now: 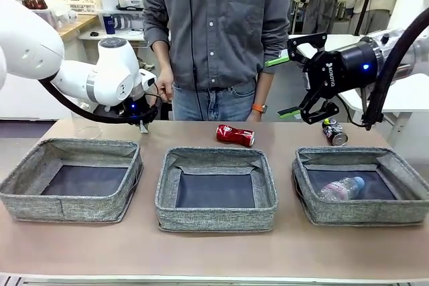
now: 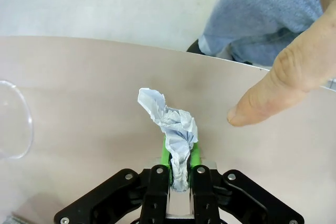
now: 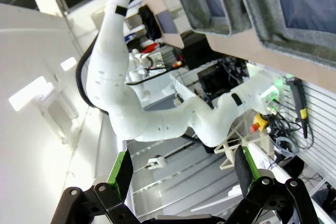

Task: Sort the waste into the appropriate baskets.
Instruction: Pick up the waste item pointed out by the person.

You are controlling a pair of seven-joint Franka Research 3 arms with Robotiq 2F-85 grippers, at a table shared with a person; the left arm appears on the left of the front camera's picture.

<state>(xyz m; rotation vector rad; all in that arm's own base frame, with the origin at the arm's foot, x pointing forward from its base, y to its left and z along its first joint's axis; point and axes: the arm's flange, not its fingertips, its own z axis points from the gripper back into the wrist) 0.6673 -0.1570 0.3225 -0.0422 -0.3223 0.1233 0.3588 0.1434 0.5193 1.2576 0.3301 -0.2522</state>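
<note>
Biggest worry imo: the left fingers (image 2: 167, 153) are clamped on just the thin tail of the paper (image 2: 173, 119), so it could slide out on the lift. A person's thumb (image 2: 262, 98) sits near, at 2 o'clock from the wad, so a bump is possible too. The paper's down at the tabletop (image 2: 79, 87), 2 o'clock of the left basket (image 1: 74, 195). The left arm is low, wrist bent toward the surface. The right fingers (image 1: 288, 110) hang apart and empty, above the dark can (image 1: 334, 132).

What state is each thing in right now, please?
Left gripper: jaws shut on paper
Right gripper: jaws open, empty
Paper: crumpled, gripped
Red can: crushed, lying on table
Dark can: lying on table
Bottle: lying in right basket
Left basket: empty
Middle basket: empty
</note>
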